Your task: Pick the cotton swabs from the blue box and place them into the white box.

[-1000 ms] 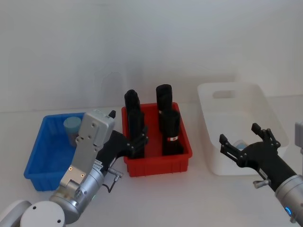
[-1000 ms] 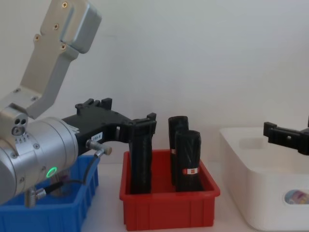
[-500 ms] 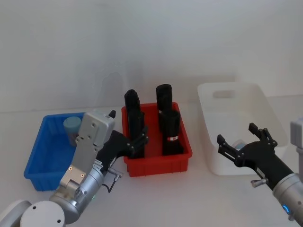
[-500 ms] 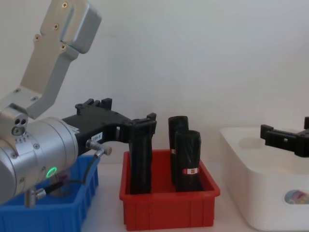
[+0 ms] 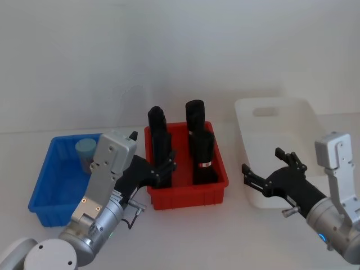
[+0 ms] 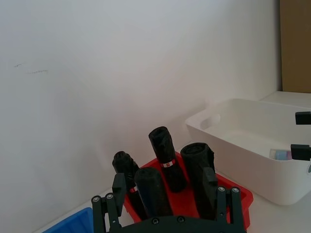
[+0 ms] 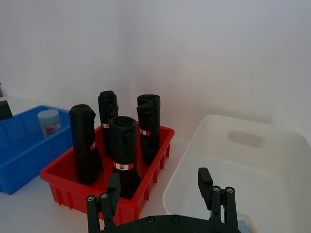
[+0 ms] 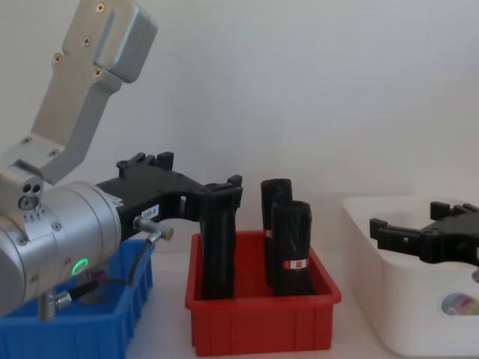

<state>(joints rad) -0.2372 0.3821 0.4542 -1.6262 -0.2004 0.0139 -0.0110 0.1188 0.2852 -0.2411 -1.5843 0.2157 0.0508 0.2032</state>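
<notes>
On a pale tabletop [image 5: 236, 225], the white box [image 5: 315, 121] stands at the robot's right, a red bin [image 5: 188, 191] of tall black rolls [image 5: 201, 157] sits in the middle, and the blue box [image 5: 48, 191] lies at the left. The left gripper [image 5: 163, 169] hovers at the near left corner of the red bin, between it and the blue box, its black fingers [image 6: 119, 187] spread apart and empty. The right gripper [image 5: 269, 177] hangs over the white box's near left corner, its fingers [image 7: 204, 182] likewise spread and holding nothing. One tub of cotton swabs [image 5: 85, 153], capped in pale blue, stands upright in the far part of the blue box, well apart from both grippers. Another tub [image 6: 282, 154] lies on the floor of the white box, near the middle of its front side.
</notes>
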